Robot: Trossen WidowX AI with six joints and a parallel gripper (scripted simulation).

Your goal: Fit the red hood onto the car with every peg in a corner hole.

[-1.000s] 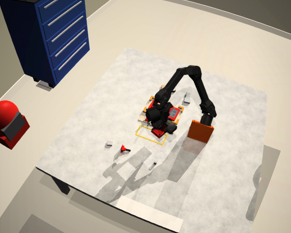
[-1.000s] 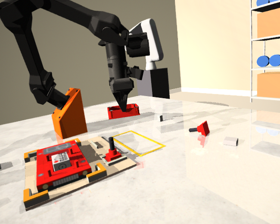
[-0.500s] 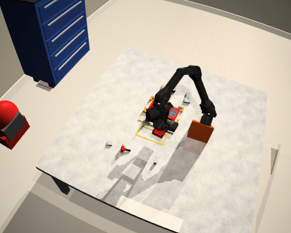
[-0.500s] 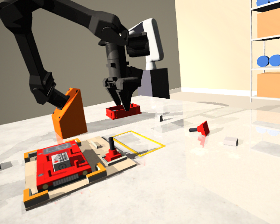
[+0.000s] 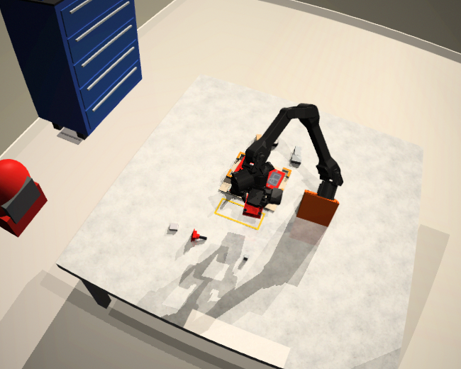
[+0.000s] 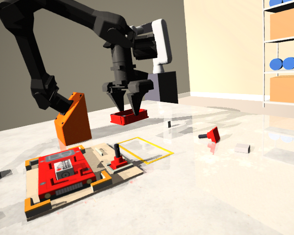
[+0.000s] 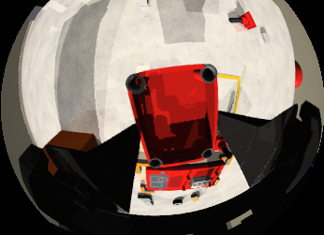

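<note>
The red hood [image 5: 252, 211] [image 6: 132, 119] [image 7: 173, 96] is in the air above the table, hollow side up, with dark rings at its corners in the wrist view. My gripper [image 6: 129, 112] [image 7: 179, 123] is shut on it, one finger at each long side. The red chassis [image 5: 275, 174] [image 6: 46, 178] [image 7: 178, 181] sits between orange corner brackets on the wooden jig board [image 6: 126, 172], away from the hood. The engine block [image 6: 64, 170] [image 7: 200, 182] is in the deck's middle. Small red raised parts surround it; I cannot make out all the pegs. The arm hides much of the chassis in the top view.
A red piece with a black handle [image 6: 117, 161] stands upright on the jig board. A similar piece [image 5: 195, 235] [image 6: 214, 134] [image 7: 248, 20] lies on the table near a pale block [image 5: 172, 226] [image 6: 242, 148]. A yellow outline [image 5: 237, 221] [image 6: 160, 158] is beside the board. The orange arm base [image 5: 318, 207] [image 6: 76, 127] stands nearby.
</note>
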